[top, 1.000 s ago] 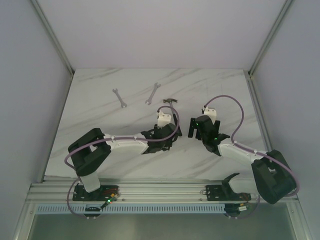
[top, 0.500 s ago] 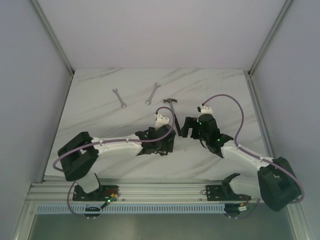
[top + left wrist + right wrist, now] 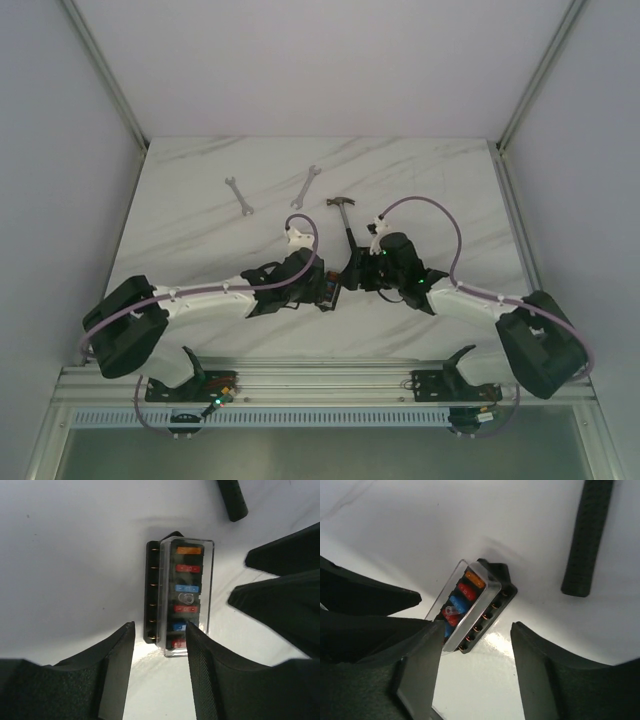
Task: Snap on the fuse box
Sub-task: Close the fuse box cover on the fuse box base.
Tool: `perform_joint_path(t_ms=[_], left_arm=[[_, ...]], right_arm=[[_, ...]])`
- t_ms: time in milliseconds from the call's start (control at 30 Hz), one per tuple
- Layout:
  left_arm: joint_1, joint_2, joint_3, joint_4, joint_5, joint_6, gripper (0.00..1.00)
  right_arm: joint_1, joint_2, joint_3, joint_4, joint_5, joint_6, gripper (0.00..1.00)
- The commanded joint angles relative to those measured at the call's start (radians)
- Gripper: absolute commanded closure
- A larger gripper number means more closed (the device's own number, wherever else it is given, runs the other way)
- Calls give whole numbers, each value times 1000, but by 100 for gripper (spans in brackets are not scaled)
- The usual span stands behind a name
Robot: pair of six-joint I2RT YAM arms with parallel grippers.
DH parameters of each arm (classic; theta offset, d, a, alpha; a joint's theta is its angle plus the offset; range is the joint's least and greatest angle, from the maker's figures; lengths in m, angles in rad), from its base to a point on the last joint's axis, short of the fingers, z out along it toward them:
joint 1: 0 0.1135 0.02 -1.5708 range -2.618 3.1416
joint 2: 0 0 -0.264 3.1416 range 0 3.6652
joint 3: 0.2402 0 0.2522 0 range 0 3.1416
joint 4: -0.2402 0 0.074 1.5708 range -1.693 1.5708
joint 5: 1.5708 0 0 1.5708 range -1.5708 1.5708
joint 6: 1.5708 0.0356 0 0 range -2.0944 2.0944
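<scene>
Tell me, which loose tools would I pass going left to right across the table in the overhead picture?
first wrench → second wrench → hammer. The fuse box lies nearer the arms but lines up sideways with the hammer, so it is left out.

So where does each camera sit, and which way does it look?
Top external: fixed above and behind, looking down on the table; left arm and right arm both show.
Left wrist: on the left arm, looking down past the left fingers at the fuse box.
Right wrist: on the right arm, looking down past the right fingers.
Shared: both wrist views show the fuse box and hammer handle.
</scene>
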Motion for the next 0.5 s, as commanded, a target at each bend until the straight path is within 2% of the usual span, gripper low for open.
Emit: perform_joint_path(t_ms=[0,467], left_arm=[[9,31,-3,65,50,9,47],[5,120,-56,166,156,-40,64]], right_arm=[[24,63,26,60,-64,52,41],[44,234,39,71,-103,53,74]])
